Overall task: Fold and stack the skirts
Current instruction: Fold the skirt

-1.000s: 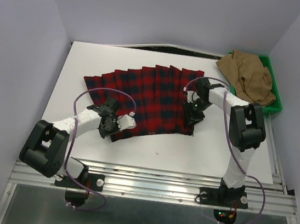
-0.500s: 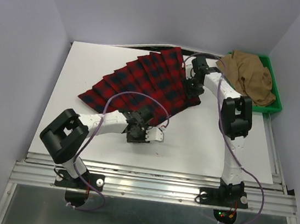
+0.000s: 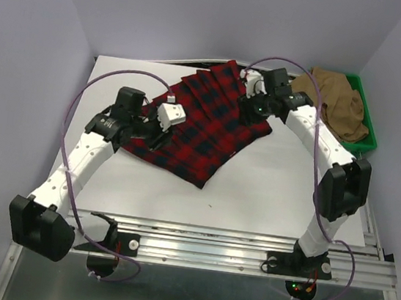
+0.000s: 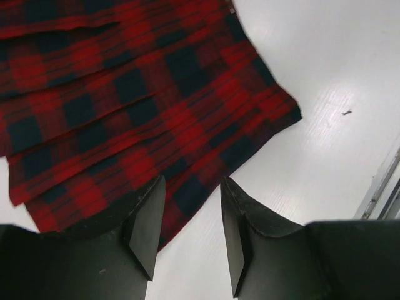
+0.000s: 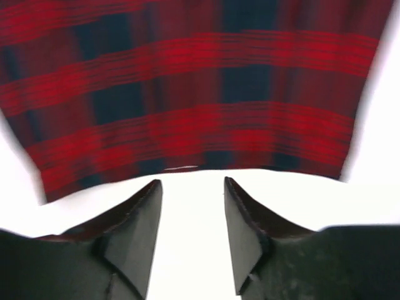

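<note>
Red skirt (image 3: 204, 124): pleated navy-checked plaid cloth, fanned flat at the centre of the white worktop (image 3: 268, 196).
Tan skirt (image 3: 336, 101): crumpled in the green tray (image 3: 367, 145), upper right.
Left pincer (image 4: 192, 187), right pincer (image 5: 190, 184): jaws apart, empty, at the plaid's edges.

Matt woven plaid cloth skirt (image 3: 195, 131), smooth, faintly glossy white table (image 3: 268, 196); matt black plastic fingers (image 4: 147, 228)

The red plaid skirt (image 3: 200, 124), navy checks, lies flat on the tabletop (image 3: 269, 189), pleats fanned. It runs diagonally from the far edge, approx. centre, toward mid-table. The tan skirt (image 3: 336, 101) is crumpled in the green tray (image 3: 368, 141) at the far right corner, apart from the plaid one.
</note>
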`<state>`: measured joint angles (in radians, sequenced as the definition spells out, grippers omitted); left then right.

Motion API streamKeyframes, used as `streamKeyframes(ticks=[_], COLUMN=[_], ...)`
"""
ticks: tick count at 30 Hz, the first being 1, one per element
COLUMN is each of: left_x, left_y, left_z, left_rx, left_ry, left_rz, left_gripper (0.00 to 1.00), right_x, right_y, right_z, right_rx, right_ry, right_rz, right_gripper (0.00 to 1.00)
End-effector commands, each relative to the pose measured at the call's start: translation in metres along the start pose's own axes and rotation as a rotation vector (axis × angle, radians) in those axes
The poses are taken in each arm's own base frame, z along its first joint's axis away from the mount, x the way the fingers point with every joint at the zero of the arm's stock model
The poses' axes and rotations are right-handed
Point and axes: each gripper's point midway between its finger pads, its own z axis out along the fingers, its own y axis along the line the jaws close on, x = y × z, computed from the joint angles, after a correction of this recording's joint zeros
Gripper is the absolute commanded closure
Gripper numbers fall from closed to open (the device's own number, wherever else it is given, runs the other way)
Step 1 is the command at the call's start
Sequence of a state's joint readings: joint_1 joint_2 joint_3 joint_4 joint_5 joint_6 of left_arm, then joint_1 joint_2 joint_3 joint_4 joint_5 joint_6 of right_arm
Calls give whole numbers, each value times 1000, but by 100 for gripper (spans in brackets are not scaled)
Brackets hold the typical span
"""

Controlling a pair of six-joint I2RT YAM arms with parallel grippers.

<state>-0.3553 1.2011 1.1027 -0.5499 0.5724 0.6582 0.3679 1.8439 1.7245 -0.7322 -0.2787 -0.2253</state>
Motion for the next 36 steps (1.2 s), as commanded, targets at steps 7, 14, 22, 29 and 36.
streamKeyframes(ticks=[7,14,22,29,36], left_x=[107,167,221,209,114], left_y=[82,96,58,-2,-16], left_z=[-4,17,28,36,20], left_rx=[-210,-205,-99,60,56], left_ry=[224,349,473,470,254], left_rz=[-283,-332,-334,-297,-135], left_gripper=[52,55,55,59,34], right_x=[83,173,232,215,159], right_y=[178,189,117,63,39], right_z=[64,94,89,53,-5], right_rx=[-377,-363,-114,22,70], right_ry=[243,463,580,527,341], right_rz=[-68,-104,-260,-330,-406], right_gripper=[60,65,69,69,41])
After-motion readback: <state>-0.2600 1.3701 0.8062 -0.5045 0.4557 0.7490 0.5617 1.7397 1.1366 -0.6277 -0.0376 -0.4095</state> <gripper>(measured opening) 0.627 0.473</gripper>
